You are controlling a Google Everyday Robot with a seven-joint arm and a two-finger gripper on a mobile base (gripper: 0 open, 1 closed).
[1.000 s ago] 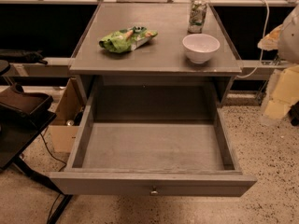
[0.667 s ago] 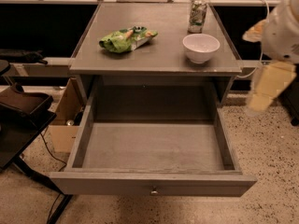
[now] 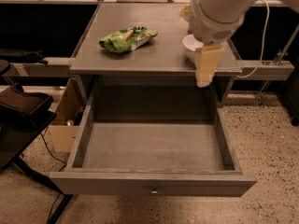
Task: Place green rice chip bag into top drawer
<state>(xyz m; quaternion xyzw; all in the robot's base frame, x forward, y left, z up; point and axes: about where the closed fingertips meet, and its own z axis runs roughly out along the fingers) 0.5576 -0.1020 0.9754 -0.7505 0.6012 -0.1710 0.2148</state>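
Presently, the green rice chip bag (image 3: 127,38) lies flat on the left-centre of the table (image 3: 159,59), well apart from the tool (image 3: 206,71). The tool hangs pointing downward over the table's right front edge, just in front of a white bowl (image 3: 190,45) that the arm partly hides, and it is spread wide. The top drawer (image 3: 154,183) stands pulled out below the table, its small round knob (image 3: 153,190) at the centre of the front panel.
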